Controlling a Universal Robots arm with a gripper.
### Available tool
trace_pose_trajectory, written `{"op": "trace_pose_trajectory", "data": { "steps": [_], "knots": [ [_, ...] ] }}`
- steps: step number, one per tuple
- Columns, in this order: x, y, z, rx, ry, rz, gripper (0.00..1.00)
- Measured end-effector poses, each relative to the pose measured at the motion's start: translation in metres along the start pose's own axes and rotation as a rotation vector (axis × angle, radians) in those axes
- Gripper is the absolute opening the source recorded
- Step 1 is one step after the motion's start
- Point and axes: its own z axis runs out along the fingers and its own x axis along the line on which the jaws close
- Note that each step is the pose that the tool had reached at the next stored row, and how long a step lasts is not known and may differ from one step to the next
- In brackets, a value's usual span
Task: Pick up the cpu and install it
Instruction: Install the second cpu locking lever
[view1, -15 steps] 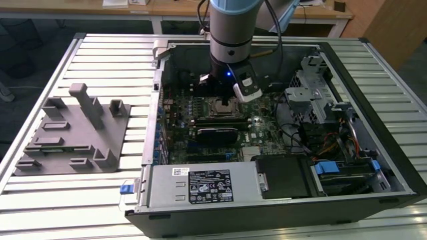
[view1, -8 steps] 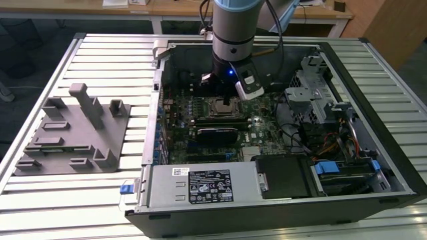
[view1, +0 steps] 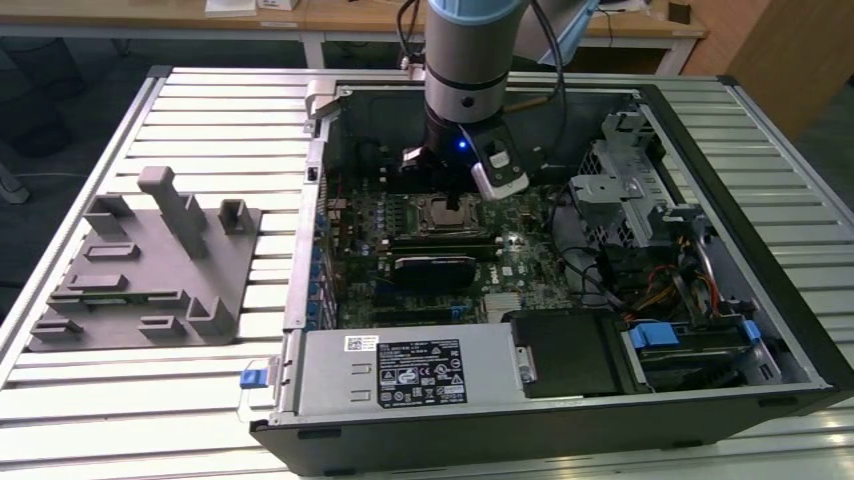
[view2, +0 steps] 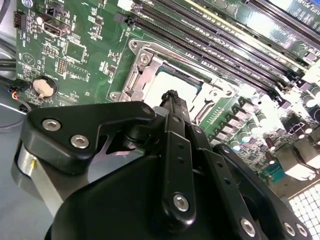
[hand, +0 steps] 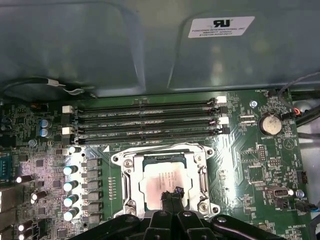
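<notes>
The gripper (hand: 171, 196) hovered with jaws closed over the cpu (hand: 162, 181) seated in the motherboard socket (hand: 162, 182) at the frame's lower centre.

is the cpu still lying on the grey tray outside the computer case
No, in the first wrist view the cpu lies inside the socket frame on the motherboard, with the gripper right over it.

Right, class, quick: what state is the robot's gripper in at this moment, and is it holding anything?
Gripper: fingers shut together, tips right over the cpu lying in the motherboard socket; it is not holding anything.
</notes>
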Motion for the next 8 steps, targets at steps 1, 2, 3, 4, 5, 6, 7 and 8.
{"op": "trace_pose_trajectory", "data": {
  "steps": [1,2,3,4,5,6,7,8],
  "knots": [
    [0.0,0.0003,0.0003,-0.0002,0.0006,-0.004,0.11],
    [0.0001,0.0007,0.0007,-0.0003,0.0011,-0.008,0.11],
    [0.0002,0.0013,0.0011,-0.0002,0.0016,-0.011,0.11],
    [0.0001,0.0017,0.0014,-0.0004,0.0018,-0.013,0.11],
    [-0.0002,0.0018,0.0016,-0.0007,0.0019,-0.013,0.11],
    [-0.0011,0.0021,0.0018,-0.0005,0.0024,-0.014,0.11],
    [-0.0018,0.0023,0.002,-0.0006,0.0025,-0.014,0.11],
    [-0.0019,0.0024,0.0021,-0.0005,0.0026,-0.014,0.11]
  ]
}}
